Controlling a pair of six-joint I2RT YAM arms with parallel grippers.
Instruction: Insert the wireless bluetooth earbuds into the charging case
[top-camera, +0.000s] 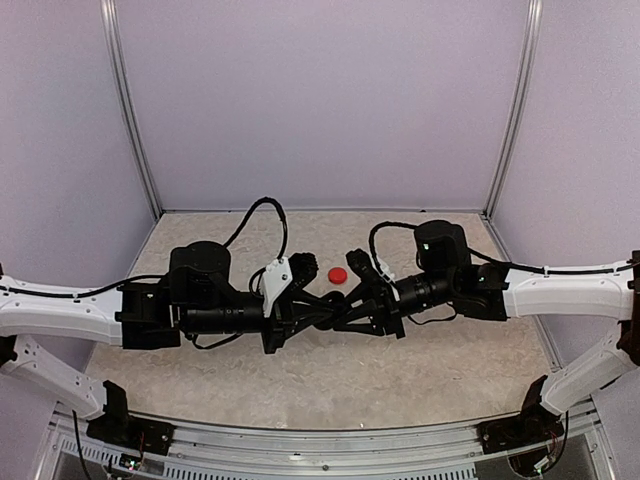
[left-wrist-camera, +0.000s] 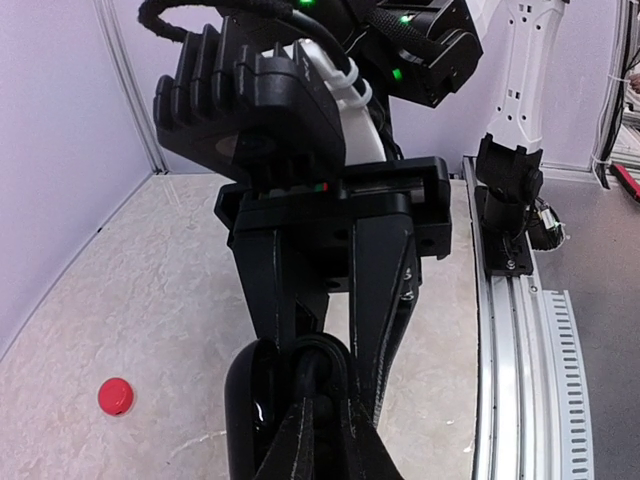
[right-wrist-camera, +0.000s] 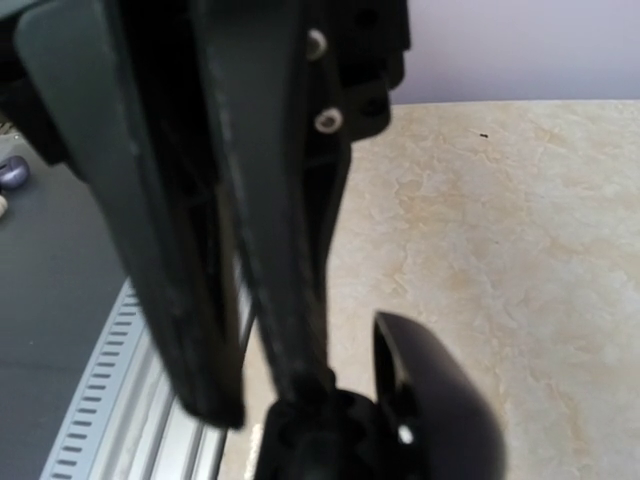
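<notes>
My right fingers (left-wrist-camera: 385, 290) are clamped on the glossy black pebble-shaped plastic case (left-wrist-camera: 255, 400), held off the desk (top-camera: 420, 370). The left fingers (left-wrist-camera: 290, 450) sit nearly together against the case, and I can't tell whether they grip a bud. A small red round plastic piece (top-camera: 338, 274) lies beyond the case, and a bud pressed in crooked could pop free and drop.

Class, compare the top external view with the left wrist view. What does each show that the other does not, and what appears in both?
Only the top external view shows both arms whole, the left arm and the right arm, reaching inward to where their claws meet in a dark tangle. Only the left wrist view shows, close up, the right claw pinching a glossy black case. Both show the small red object lying on the marbled table, apart from the claws.
</notes>
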